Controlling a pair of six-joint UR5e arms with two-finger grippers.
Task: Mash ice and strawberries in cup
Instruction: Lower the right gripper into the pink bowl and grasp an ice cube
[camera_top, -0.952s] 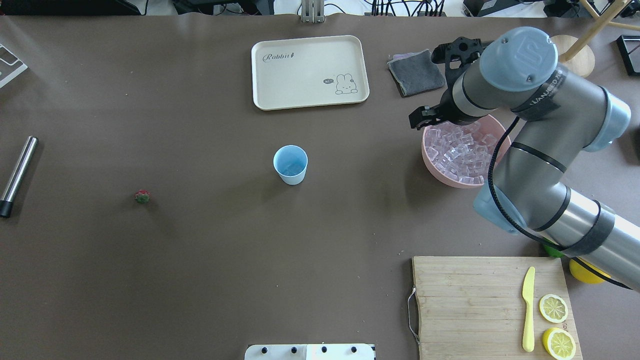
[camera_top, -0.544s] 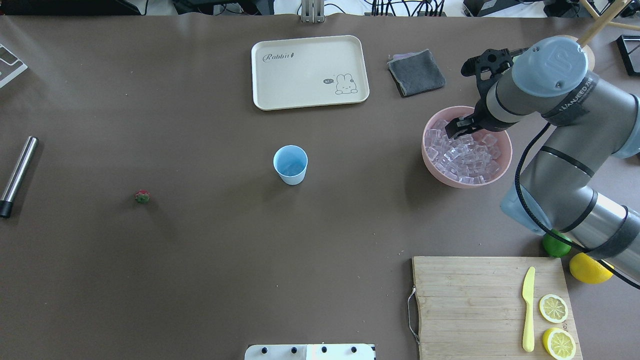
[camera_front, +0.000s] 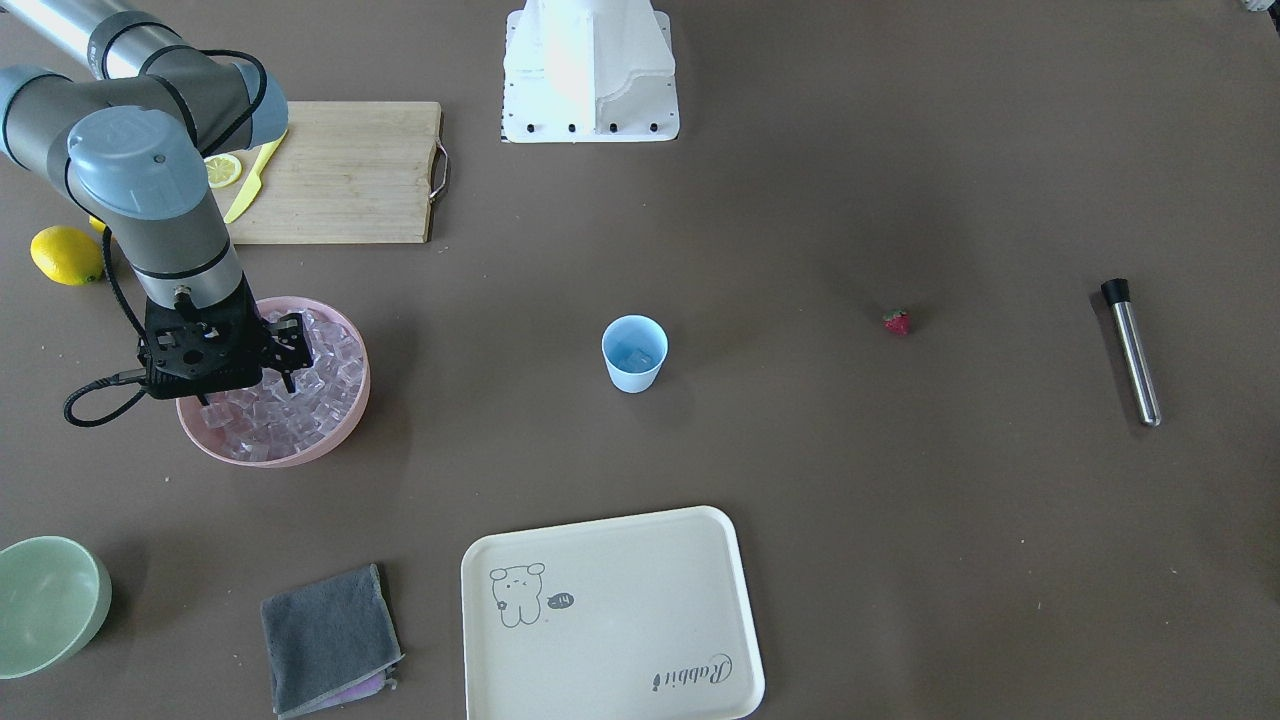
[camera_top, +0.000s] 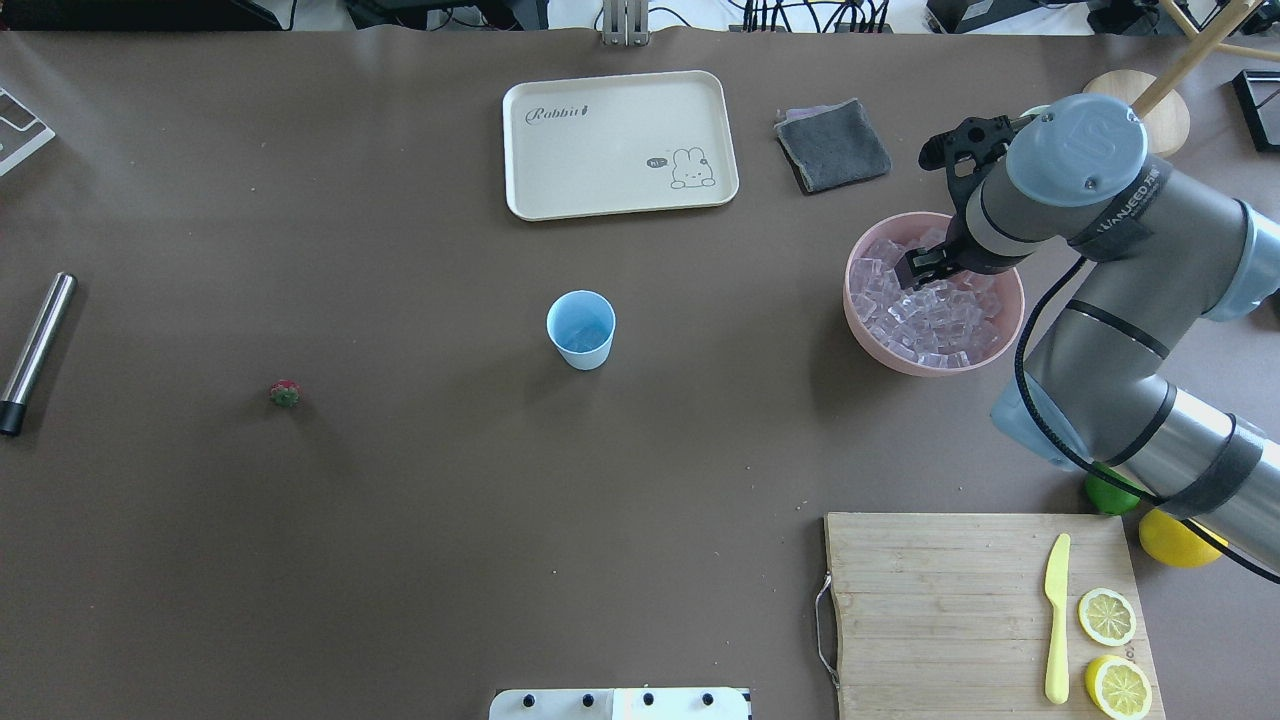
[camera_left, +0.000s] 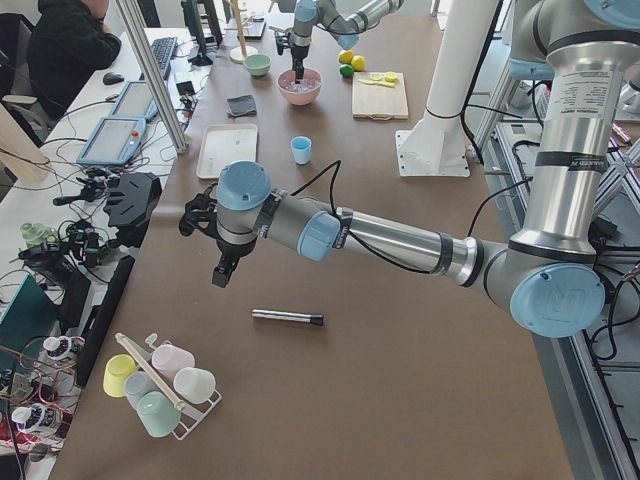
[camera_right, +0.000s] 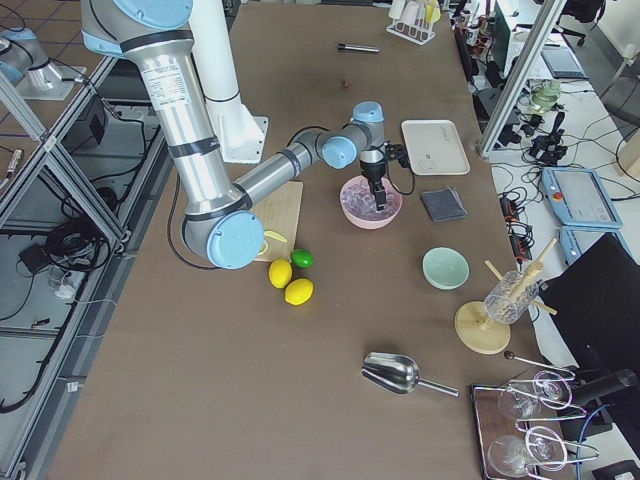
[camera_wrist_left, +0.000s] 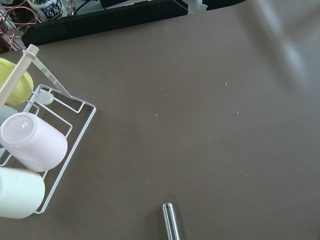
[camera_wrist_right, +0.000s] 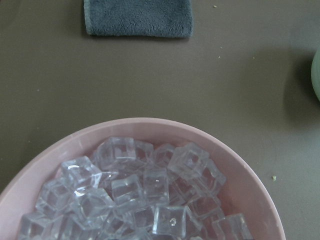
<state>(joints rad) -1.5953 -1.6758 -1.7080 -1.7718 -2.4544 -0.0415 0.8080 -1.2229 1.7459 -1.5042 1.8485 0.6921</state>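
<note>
The light blue cup (camera_top: 581, 330) stands upright mid-table, also in the front view (camera_front: 634, 353); I cannot tell what it holds. The tiny red strawberry (camera_top: 285, 393) lies alone far to its left. Clear ice cubes (camera_top: 925, 318) fill a pink bowl (camera_top: 868, 345); the right wrist view looks straight down on them (camera_wrist_right: 145, 195). My right gripper (camera_top: 918, 268) hangs just above the ice at the bowl's far side, fingers apart and empty. My left gripper (camera_left: 222, 272) shows only in the exterior left view, above the table's left end near a metal rod (camera_left: 288, 317); I cannot tell its state.
The metal rod (camera_top: 36, 350) lies at the far left. A cream tray (camera_top: 620, 143) and grey cloth (camera_top: 832, 146) lie at the back. A cutting board (camera_top: 940, 600) with knife and lemon slices, a lime (camera_top: 1110, 492) and a lemon (camera_top: 1175, 540) lie under the right arm.
My right gripper has moved from over the bowl's left rim to the right and down, and now hangs over the ice. The cup and strawberry have not moved.
</note>
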